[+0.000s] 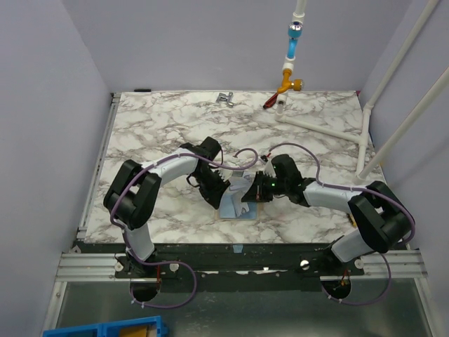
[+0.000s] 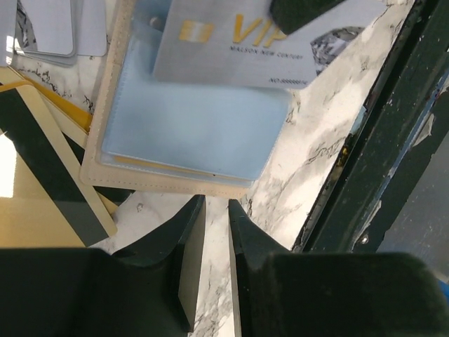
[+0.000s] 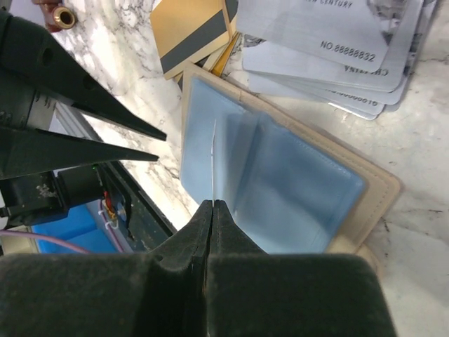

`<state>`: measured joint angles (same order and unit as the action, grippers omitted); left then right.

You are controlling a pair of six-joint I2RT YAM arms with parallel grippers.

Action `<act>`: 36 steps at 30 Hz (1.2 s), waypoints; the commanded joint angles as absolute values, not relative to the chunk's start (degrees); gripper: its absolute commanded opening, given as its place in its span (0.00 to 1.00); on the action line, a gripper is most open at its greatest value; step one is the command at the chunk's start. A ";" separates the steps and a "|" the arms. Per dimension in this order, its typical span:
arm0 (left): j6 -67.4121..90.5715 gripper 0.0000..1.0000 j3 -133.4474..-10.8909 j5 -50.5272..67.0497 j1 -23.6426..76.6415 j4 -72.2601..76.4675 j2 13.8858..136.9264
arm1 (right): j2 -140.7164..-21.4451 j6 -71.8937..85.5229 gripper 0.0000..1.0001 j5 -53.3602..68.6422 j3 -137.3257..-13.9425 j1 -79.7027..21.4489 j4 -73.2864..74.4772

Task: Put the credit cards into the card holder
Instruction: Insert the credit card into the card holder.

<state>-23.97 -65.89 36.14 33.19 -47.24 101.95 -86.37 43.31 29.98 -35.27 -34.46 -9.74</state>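
Observation:
The card holder [image 1: 231,207] lies open near the table's front edge, a tan rim [image 2: 140,184] around pale blue pockets [image 3: 280,189]. My right gripper [image 3: 212,203] is shut on a grey-blue credit card, seen edge-on [image 3: 212,154]. In the left wrist view that VIP card [image 2: 238,49] hangs over the holder's blue inside. My left gripper [image 2: 216,203] sits just beside the holder's edge with a narrow gap between its jaws and nothing in it. Gold cards with dark stripes [image 2: 42,175] and a stack of grey cards [image 3: 330,42] lie beside the holder.
The table's black front rail [image 2: 379,140] runs close to the holder. A brass fitting on a blue tube [image 1: 289,77], white pipes [image 1: 330,126] and a small metal clip [image 1: 224,98] are at the back. A blue bin [image 1: 105,328] sits below the table.

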 commanded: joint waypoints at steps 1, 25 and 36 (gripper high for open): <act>-26.25 0.21 -68.60 35.21 32.80 -47.97 100.41 | -85.33 40.85 0.01 24.99 -36.03 -34.64 -9.09; -24.32 0.20 -76.51 29.84 37.21 -45.03 109.36 | -75.92 41.27 0.01 16.82 -25.26 -34.67 -12.85; -26.51 0.19 -74.88 27.89 42.63 -48.55 110.48 | -68.90 41.50 0.01 13.38 -22.27 -34.67 -8.60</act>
